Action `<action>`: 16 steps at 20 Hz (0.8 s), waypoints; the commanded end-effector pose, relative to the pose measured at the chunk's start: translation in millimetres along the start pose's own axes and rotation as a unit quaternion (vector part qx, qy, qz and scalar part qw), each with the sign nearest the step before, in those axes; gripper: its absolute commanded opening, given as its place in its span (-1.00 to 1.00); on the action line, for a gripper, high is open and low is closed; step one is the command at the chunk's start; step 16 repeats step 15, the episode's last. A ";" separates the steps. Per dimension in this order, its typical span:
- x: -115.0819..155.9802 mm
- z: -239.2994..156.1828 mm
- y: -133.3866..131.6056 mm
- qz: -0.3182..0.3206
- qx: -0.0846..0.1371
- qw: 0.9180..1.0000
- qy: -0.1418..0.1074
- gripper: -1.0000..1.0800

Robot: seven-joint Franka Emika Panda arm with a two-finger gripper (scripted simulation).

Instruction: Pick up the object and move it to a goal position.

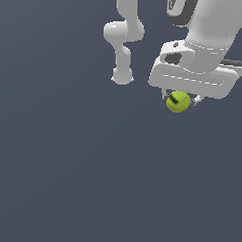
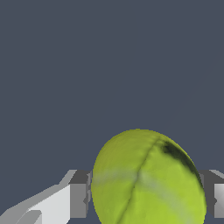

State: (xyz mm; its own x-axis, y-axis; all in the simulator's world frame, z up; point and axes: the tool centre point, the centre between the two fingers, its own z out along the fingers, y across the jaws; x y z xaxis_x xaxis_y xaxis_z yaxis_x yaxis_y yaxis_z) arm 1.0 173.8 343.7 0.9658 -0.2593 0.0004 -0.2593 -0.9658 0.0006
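The object is a small yellow-green ball (image 1: 178,101) with a dark curved mark. It hangs just under the white hand of the arm, in the exterior view's upper right. My gripper (image 1: 178,99) is shut on it, one finger on each side. In the wrist view the ball (image 2: 148,179) fills the space between the two grey pads (image 2: 78,194), which press against its sides. Most of the fingers are hidden behind the hand in the exterior view.
The white arm (image 1: 123,39) rises from its base (image 1: 122,76) near the exterior view's top centre. A plain dark grey-blue floor (image 1: 67,165) lies all around, with no other objects in sight.
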 end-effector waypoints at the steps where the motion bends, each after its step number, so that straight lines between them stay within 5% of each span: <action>1: -2.4 -20.1 -5.2 0.000 0.000 1.000 0.000 -1.00; 16: -5.0 -61.3 -17.8 0.000 0.000 1.000 0.000 -1.00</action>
